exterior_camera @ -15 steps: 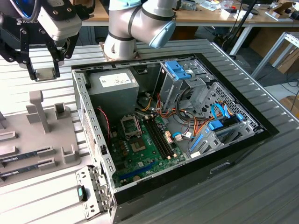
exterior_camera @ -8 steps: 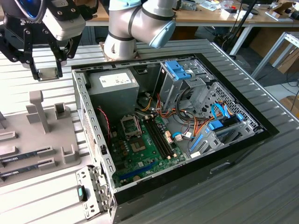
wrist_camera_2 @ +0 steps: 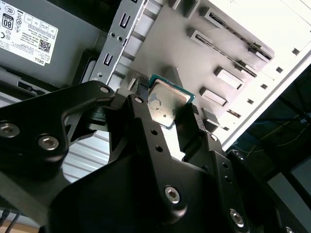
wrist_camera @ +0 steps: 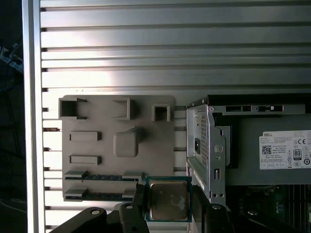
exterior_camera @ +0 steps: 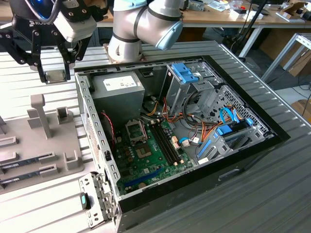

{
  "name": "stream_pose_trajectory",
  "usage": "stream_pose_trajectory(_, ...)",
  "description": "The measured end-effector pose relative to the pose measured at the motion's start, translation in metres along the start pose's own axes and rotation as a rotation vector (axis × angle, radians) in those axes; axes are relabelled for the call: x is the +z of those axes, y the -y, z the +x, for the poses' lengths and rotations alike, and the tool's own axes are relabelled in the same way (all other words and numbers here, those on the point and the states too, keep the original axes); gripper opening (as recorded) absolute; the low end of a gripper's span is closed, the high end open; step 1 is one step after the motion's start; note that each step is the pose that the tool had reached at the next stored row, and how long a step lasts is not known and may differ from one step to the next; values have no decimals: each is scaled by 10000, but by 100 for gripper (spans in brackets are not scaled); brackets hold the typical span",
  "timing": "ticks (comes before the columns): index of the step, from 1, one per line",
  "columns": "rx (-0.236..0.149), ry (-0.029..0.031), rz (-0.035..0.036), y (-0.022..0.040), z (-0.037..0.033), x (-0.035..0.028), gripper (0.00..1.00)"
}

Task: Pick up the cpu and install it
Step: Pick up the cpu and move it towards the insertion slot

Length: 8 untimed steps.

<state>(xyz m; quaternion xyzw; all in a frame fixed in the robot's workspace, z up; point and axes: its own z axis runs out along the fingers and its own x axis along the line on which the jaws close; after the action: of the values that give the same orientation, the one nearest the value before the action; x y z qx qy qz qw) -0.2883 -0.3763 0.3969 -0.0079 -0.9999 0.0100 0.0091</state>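
The cpu (exterior_camera: 55,75) is a small square chip with a silver top and a thin green edge. It is held high above the ribbed table, just outside the case's back left corner in the exterior view. My gripper (exterior_camera: 54,74) is shut on it, one black finger on each side. Both wrist views show the cpu (wrist_camera_2: 165,103) (wrist_camera: 168,199) clamped between the fingers (wrist_camera_2: 192,127), with its metal top facing the camera. The dark socket frame (exterior_camera: 136,130) sits on the green motherboard (exterior_camera: 146,162) inside the open computer case (exterior_camera: 252,127), to the exterior view's right of and below the gripper.
A grey fixture plate (exterior_camera: 43,141) (wrist_camera: 116,145) with upright holders and slots lies on the table beside the case, and memory sticks (exterior_camera: 24,162) rest in its slots. The case also holds a grey power supply (exterior_camera: 119,85), drive cages, blue latches and orange cables.
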Motion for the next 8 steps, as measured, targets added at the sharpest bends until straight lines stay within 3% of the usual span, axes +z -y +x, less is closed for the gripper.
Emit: stream_pose_trajectory(8,0,0,0,-1,-60,3,47)
